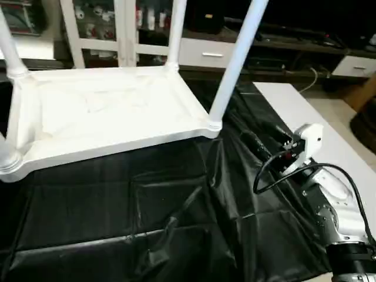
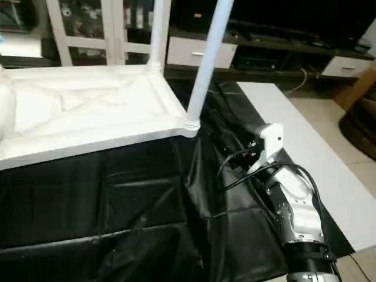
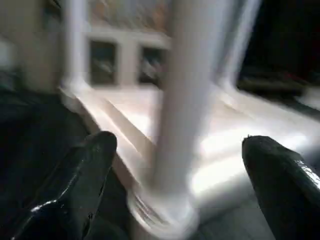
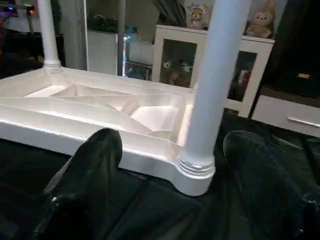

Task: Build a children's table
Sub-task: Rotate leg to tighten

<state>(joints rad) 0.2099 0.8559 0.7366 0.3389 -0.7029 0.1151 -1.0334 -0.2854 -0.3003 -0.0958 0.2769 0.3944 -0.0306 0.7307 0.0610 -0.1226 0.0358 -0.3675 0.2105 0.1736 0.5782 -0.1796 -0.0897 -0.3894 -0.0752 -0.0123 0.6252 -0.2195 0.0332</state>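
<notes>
The children's table lies upside down on a black cloth [image 1: 147, 223]. Its white top [image 1: 106, 111] shows its ribbed underside. White legs stand in the corner sockets. One is at the front right [image 1: 232, 64], one at the back right [image 1: 175, 35], one at the back left [image 1: 9, 50] and one at the front left. My right gripper [image 4: 174, 139] is open, and the front-right leg [image 4: 215, 85] rises just ahead between its fingers [image 4: 85, 185], which do not touch it. My left gripper [image 3: 182, 141] is open wide just in front of another leg [image 3: 182, 100] just above its socket, with its fingers clear of it.
A white flat board [image 1: 329, 135] lies at the right beside the cloth, under my right forearm [image 1: 332, 202]. At the back stand a white glass-door cabinet [image 1: 117, 29] and a low unit with drawers [image 1: 205, 56]. A brown object [image 1: 364, 94] sits at the far right.
</notes>
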